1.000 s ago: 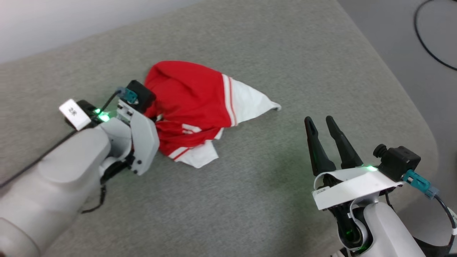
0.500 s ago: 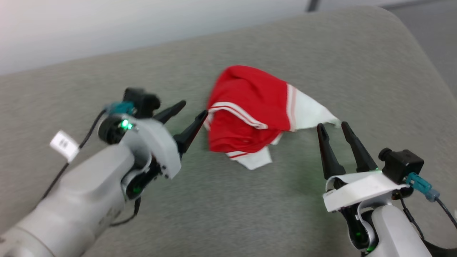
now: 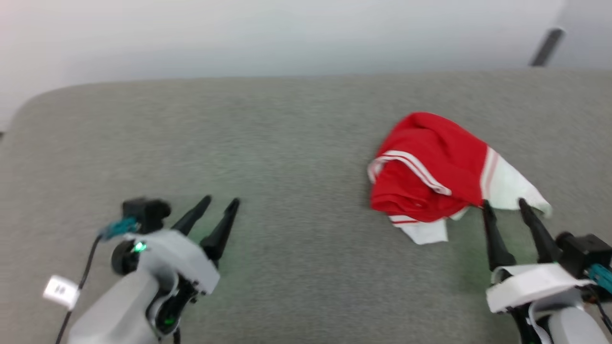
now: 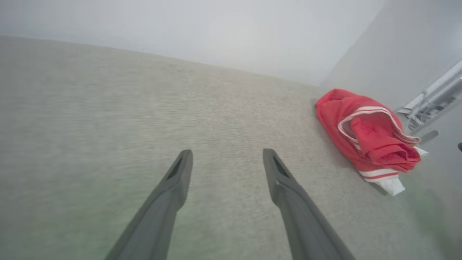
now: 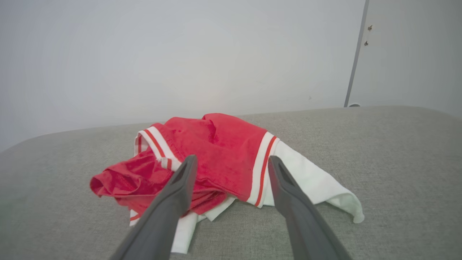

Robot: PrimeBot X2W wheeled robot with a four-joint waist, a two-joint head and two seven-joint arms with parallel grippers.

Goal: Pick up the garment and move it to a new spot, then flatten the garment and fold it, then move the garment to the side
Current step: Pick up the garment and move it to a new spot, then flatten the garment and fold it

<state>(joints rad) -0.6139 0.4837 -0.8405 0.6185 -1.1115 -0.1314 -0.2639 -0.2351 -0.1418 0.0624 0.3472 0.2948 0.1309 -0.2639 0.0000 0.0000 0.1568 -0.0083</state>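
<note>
The garment (image 3: 430,167) is a crumpled heap of bright red cloth with white panels and thin white stripes, lying on the grey padded surface (image 3: 296,143) at the right of the head view. My right gripper (image 3: 505,204) is open just in front of it, fingertips near its white corner. In the right wrist view the garment (image 5: 223,159) lies just beyond the open right gripper (image 5: 231,160). My left gripper (image 3: 220,201) is open and empty far to the left. In the left wrist view the left gripper (image 4: 227,153) frames bare cloth, and the garment (image 4: 364,133) sits at the right.
A pale wall (image 3: 287,33) rises behind the padded surface. A dark upright strip (image 3: 545,45) stands at the back right. The surface's rounded back left corner (image 3: 33,102) shows in the head view.
My left gripper has let go of the garment, opened and drawn back away from it. The head camera has swung left, so the garment now shows at the right. The right gripper stays open.
</note>
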